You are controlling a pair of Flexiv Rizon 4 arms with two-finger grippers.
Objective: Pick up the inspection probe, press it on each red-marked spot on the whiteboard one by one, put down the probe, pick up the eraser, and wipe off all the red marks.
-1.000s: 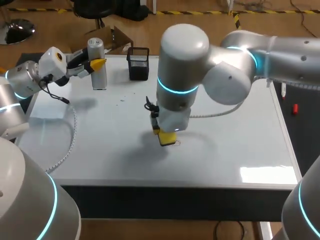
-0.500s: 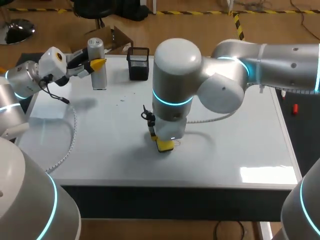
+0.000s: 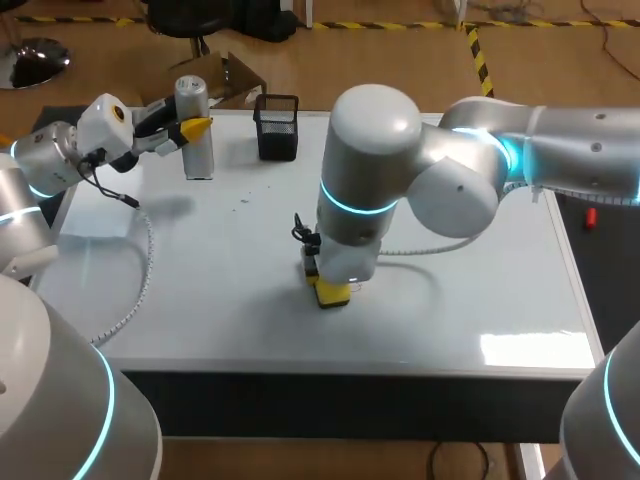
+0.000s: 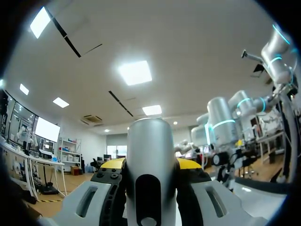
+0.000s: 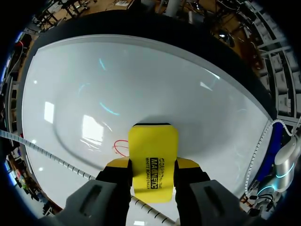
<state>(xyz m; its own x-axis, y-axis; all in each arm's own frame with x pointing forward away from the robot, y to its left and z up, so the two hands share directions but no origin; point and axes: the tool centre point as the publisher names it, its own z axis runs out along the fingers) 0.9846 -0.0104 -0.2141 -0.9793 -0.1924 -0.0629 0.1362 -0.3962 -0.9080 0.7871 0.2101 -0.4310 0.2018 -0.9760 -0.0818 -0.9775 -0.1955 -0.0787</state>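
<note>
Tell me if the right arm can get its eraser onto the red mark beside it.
Probably yes. The right gripper is shut on the yellow eraser, and the red mark lies right beside it on bare whiteboard, nothing between. The left gripper with the inspection probe is far off.

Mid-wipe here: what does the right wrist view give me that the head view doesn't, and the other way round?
Only the right wrist view clearly shows a red mark on the whiteboard, right beside the eraser and not covered by it; in the head view the mark is small and faint.

Only the head view shows the left pincer at the board's far left corner, shut on the inspection probe, with a black mesh holder nearby.

Both show the right pincer shut on the yellow eraser, down at the board's near middle.
</note>
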